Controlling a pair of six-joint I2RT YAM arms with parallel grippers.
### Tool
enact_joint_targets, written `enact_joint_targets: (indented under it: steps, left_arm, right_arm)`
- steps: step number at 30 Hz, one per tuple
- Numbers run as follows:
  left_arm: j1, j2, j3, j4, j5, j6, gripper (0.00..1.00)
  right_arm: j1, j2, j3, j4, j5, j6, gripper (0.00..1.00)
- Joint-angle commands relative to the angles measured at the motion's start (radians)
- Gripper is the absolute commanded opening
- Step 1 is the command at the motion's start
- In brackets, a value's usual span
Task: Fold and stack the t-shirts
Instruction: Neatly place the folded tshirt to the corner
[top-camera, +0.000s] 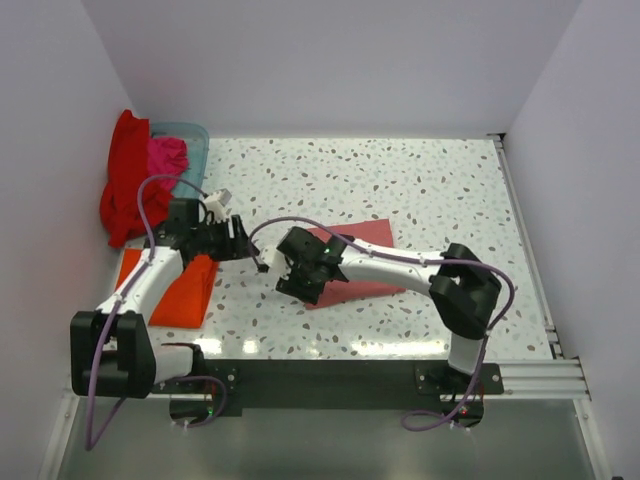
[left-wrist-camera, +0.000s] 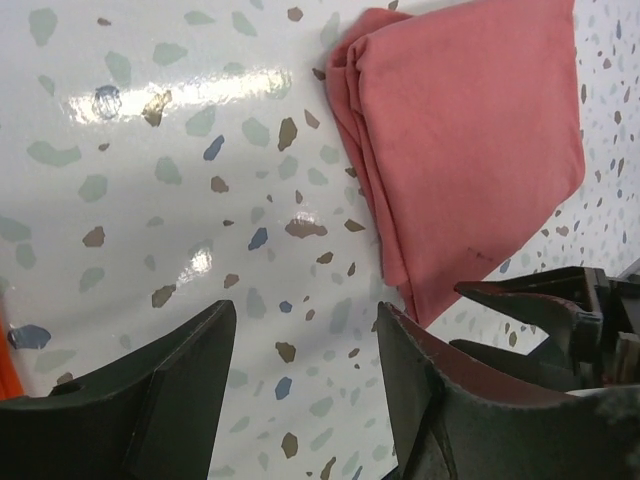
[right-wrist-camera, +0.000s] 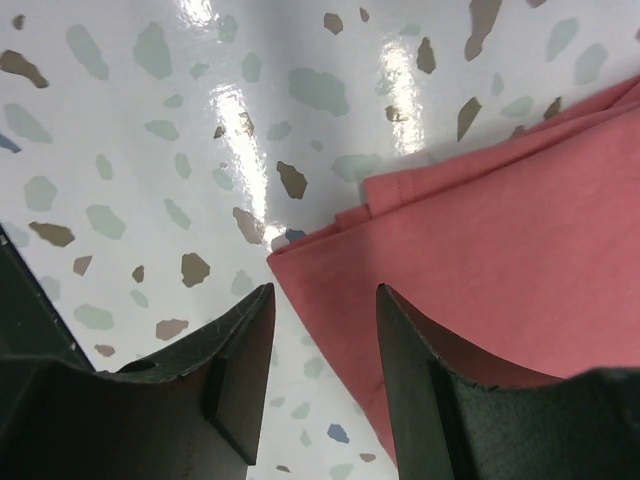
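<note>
- Rose-pink t-shirt (top-camera: 360, 262): soft plain cloth, already folded into a flat oblong. It lies at the centre of the top view on the speckled table (top-camera: 420, 180).
- Surface: matte and even in colour, with no print showing. In the left wrist view several layered fold edges stack along its left side.
- Handling, judged: light and limp, with no stiffness to hold its shape. Lifted by one point, the layers will likely sag and slide apart. It is not fragile, and the cloth should give a fair grip.
- Hold, judged: pinch through all the layers at the near corner or along the stacked fold edge, ideally at two spread points.
- Right gripper (right-wrist-camera: 325, 300): fingers apart and holding nothing, straddling the tee's corner at the centre of its wrist view. Whether it touches the cloth cannot be told.
- Left gripper (left-wrist-camera: 305, 320): fingers apart and empty, over bare table just left of the tee's folded edge.
- Orange t-shirt (top-camera: 185, 292): bright and flat, at the lower left of the top view, partly under the left arm.
- Red t-shirt (top-camera: 125, 185) and magenta t-shirt (top-camera: 168, 155): unfolded heaps at the upper left, at the pale blue basket (top-camera: 195, 135).
</note>
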Motion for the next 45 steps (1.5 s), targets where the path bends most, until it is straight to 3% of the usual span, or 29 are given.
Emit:
enact_joint_targets:
  steps: [1,13,16,17,20,27,35,45]
  left_arm:
    - [0.008,0.013,-0.021,0.003,-0.025,-0.051,0.64]
    - [0.008,0.033,-0.058,0.036,-0.026,-0.088,0.7]
    - [0.007,0.047,-0.073,0.053,-0.025,-0.097,0.7]
    - [0.008,0.05,-0.09,0.075,-0.022,-0.102,0.7]
    - [0.005,0.073,-0.125,0.155,0.055,-0.145,0.71]
    - [-0.047,0.146,-0.182,0.434,0.213,-0.339,0.85]
    - [-0.166,0.197,-0.25,0.722,0.182,-0.569,0.91]
    - [-0.229,0.327,-0.233,0.749,0.161,-0.67,0.91]
  right_arm:
    - [0.032,0.025,-0.013,0.063,0.064,0.064,0.49]
    - [0.041,0.139,-0.081,0.121,0.053,0.087,0.49]
    - [0.038,0.151,-0.099,0.138,0.061,0.084,0.27]
    - [0.034,0.142,-0.102,0.143,0.058,0.085,0.12]
    - [0.023,0.068,-0.105,0.164,0.024,0.082,0.0]
    - [-0.026,-0.074,-0.116,0.244,-0.094,0.076,0.0]
    - [-0.038,-0.108,-0.09,0.255,-0.183,0.074,0.0]
    - [-0.038,-0.082,-0.033,0.276,-0.183,0.122,0.0]
